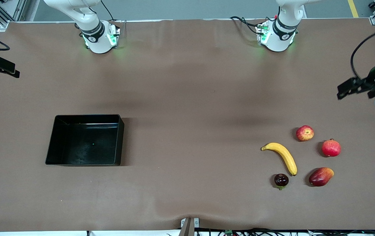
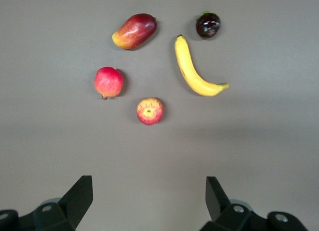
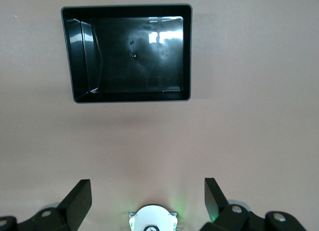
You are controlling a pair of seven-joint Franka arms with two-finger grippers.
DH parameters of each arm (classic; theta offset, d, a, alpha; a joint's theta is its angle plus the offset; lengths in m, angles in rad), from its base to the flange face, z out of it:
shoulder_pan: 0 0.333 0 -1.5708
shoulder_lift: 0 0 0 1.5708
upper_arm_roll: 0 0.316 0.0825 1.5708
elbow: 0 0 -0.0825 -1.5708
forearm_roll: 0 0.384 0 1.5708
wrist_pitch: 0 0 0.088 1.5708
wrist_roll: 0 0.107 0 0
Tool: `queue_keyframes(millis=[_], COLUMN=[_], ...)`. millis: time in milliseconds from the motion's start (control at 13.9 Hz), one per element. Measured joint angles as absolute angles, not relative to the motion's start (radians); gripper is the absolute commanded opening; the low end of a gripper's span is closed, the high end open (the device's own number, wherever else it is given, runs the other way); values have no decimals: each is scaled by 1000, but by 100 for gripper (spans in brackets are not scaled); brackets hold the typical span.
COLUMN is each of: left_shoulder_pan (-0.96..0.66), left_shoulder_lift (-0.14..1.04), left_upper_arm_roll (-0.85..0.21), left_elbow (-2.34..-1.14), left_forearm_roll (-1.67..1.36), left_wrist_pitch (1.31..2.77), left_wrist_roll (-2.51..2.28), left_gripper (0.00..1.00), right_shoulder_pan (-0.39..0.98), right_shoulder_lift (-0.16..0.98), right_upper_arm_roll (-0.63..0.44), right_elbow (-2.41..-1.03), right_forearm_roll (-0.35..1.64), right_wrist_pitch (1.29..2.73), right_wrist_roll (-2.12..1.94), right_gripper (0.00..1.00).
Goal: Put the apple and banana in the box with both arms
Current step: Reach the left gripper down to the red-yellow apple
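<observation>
The apple [image 1: 304,133], red with yellow streaks, and the long yellow banana [image 1: 282,156] lie on the brown table toward the left arm's end. Both also show in the left wrist view, the apple [image 2: 150,111] and the banana [image 2: 192,71]. The empty black box [image 1: 120,141] stands toward the right arm's end and shows in the right wrist view [image 3: 82,56]. My left gripper [image 1: 346,89] [image 2: 149,186] is open and empty, high over bare table beside the fruits. My right gripper [image 1: 10,70] [image 3: 148,188] is open and empty, high up at the table's right-arm end.
A uniformly red round fruit [image 1: 331,147] [image 2: 108,82], a red-orange mango [image 1: 320,176] [image 2: 134,31] and a small dark fruit [image 1: 281,180] [image 2: 208,25] lie round the banana. The right arm's base [image 3: 152,218] shows under the right gripper.
</observation>
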State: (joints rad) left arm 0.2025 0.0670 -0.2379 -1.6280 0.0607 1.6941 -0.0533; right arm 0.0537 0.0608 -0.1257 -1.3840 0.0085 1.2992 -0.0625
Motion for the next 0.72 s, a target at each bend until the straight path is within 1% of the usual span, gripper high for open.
queue_keyframes(millis=[358,502,717], left_shoulder_pan=[223,225,257], left_shoulder_lift=[111,160,261], left_upper_arm_roll=[-237,-236,-234], left_elbow=[-1910,-1968,-2003], left_forearm_roll=[61,61,113], left_wrist_pitch=[2080,2194,2328], left_wrist_roll=[-53,-53,-41], left_gripper=[100,100,100], right_shoulder_pan=[54,54,54], right_shoulder_lift=[62,63,63], right_upper_arm_roll=[-126,-127,-128], right_elbow=[-1387,-1387,-1388], right_forearm_roll=[14,14,14], right_wrist_pitch=[1323,1334,1345], right_wrist_roll=[-62,-62,-62], right_gripper=[100,100,100])
